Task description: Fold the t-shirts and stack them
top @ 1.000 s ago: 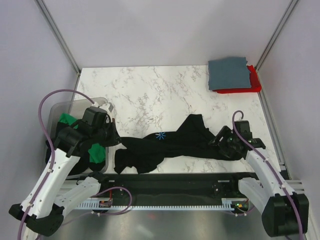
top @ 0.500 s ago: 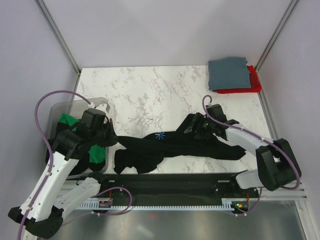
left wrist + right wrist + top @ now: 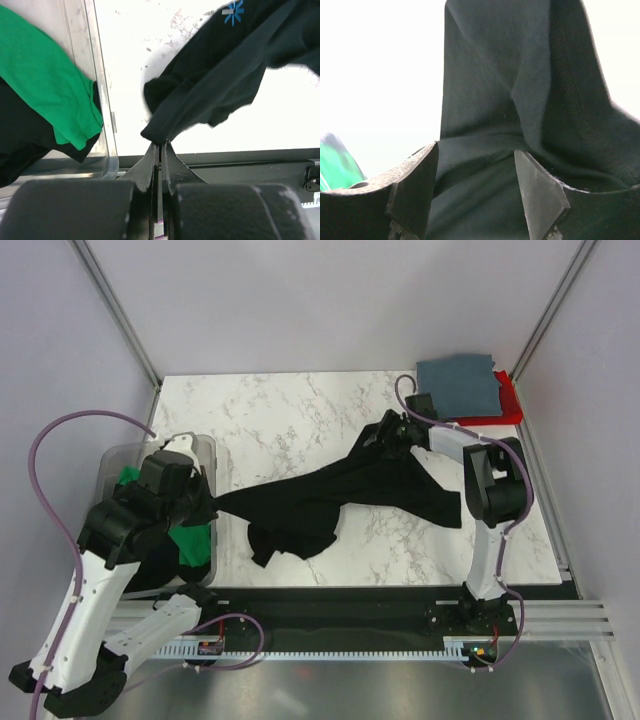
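Observation:
A large black t-shirt [image 3: 330,490] stretches slantwise across the marble table, partly lifted by my left gripper. My left gripper [image 3: 207,502] [image 3: 160,145] is shut on its near-left edge beside the bin; the blue-white starburst print [image 3: 233,11] shows in the left wrist view. My right gripper [image 3: 385,435] [image 3: 476,149] is low over the far-right end, its jaws standing wide open over the black cloth [image 3: 495,75]. A green t-shirt [image 3: 185,540] [image 3: 45,90] and another black one [image 3: 20,145] lie in the bin. A slate grey-blue t-shirt [image 3: 458,387] lies folded on a red one [image 3: 500,412] at the back right corner.
The clear plastic bin [image 3: 205,445] [image 3: 102,115] stands at the table's left edge, next to my left gripper. A black rail [image 3: 340,605] runs along the near edge. Grey walls and metal posts close the table in on three sides.
The right gripper has swung from the near right to the far right-centre, taking the shirt's end with it. The left gripper rose and drew back left, so the shirt now hangs stretched.

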`<action>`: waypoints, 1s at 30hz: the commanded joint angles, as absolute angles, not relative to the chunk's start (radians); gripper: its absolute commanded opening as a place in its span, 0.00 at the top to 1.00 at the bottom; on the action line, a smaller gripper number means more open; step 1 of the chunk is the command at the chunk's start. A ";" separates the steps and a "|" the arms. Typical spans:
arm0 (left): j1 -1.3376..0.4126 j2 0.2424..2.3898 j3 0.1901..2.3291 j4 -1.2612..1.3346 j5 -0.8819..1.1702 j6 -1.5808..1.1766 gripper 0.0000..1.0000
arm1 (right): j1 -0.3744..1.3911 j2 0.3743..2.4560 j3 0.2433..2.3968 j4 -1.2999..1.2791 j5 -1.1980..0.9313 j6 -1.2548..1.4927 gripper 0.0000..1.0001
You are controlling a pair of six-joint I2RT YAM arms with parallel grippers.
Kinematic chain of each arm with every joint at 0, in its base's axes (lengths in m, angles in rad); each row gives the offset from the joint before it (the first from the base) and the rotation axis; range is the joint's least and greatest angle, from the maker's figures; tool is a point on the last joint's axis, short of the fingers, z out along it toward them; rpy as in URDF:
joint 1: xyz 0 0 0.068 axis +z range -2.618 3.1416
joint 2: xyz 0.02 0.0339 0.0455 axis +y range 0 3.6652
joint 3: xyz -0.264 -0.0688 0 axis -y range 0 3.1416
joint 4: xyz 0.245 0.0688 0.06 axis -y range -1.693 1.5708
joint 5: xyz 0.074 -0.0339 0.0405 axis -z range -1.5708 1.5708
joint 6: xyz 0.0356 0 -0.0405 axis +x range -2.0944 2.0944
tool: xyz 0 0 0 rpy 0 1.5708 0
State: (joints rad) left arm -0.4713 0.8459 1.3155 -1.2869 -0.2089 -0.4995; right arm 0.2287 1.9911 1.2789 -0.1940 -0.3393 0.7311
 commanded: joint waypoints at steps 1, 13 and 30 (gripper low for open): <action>-0.468 0.864 1.341 -1.306 -0.270 -0.453 0.98 | 0.206 2.127 1.521 -0.224 -0.293 0.670 0.29; -0.468 0.833 1.074 -1.106 -0.094 -0.546 0.98 | 0.203 1.771 1.524 -0.464 -0.031 0.505 0.19; -0.468 0.733 0.959 -1.107 -0.083 -0.543 0.98 | 0.022 1.528 1.014 -0.459 0.084 0.479 0.32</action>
State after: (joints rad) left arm -0.4713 0.7589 0.9726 -1.1233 -0.0944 -0.5247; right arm 0.0322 1.5188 0.9989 -0.5072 0.0578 0.4961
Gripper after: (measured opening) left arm 0.033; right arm 0.684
